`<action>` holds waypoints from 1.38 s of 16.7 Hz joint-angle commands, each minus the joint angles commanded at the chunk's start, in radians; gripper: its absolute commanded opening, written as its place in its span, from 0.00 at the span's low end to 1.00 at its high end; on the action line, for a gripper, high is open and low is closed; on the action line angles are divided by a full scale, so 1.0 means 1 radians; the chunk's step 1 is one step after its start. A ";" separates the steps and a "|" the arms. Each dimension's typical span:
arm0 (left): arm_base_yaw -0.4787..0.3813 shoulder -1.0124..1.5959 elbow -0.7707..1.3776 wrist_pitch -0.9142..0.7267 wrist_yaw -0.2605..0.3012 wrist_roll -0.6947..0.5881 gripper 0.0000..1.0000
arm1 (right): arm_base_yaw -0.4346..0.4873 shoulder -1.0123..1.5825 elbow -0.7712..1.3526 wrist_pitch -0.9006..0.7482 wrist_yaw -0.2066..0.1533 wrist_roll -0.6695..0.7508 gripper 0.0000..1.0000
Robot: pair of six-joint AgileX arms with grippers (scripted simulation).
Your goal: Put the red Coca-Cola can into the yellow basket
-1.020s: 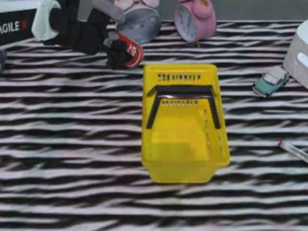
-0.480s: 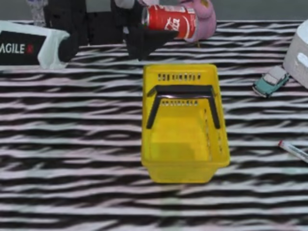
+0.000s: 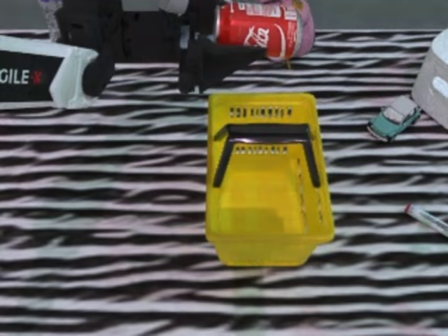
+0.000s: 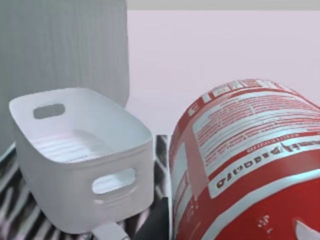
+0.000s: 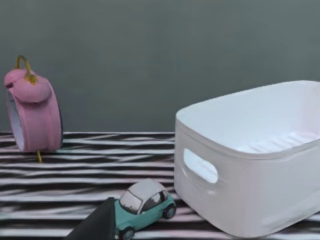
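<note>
The red Coca-Cola can (image 3: 253, 29) lies sideways in our left gripper (image 3: 222, 43), clamped and lifted above the surface (image 3: 105, 210), just beyond the far end of the yellow basket (image 3: 266, 245). Our right gripper is out of view.

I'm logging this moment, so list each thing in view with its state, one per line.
red Coca-Cola can: lifted, lying sideways, not yet over the basket.
left gripper: shut on the can.
yellow basket: upright, empty, handle across the opening.
white bin: upright, empty.
toy car: on its wheels.
pink alarm clock: standing.
</note>
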 joint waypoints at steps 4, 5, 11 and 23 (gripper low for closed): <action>0.006 0.019 0.000 0.015 0.000 0.002 0.00 | 0.000 0.000 0.000 0.000 0.000 0.000 1.00; 0.007 0.039 -0.005 0.038 0.001 0.002 0.00 | 0.000 0.000 0.000 0.000 0.000 0.000 1.00; 0.023 0.213 -0.067 0.290 0.002 -0.004 0.00 | 0.000 0.000 0.000 0.000 0.000 0.000 1.00; 0.026 0.240 -0.079 0.324 0.002 -0.004 0.45 | 0.000 0.000 0.000 0.000 0.000 0.000 1.00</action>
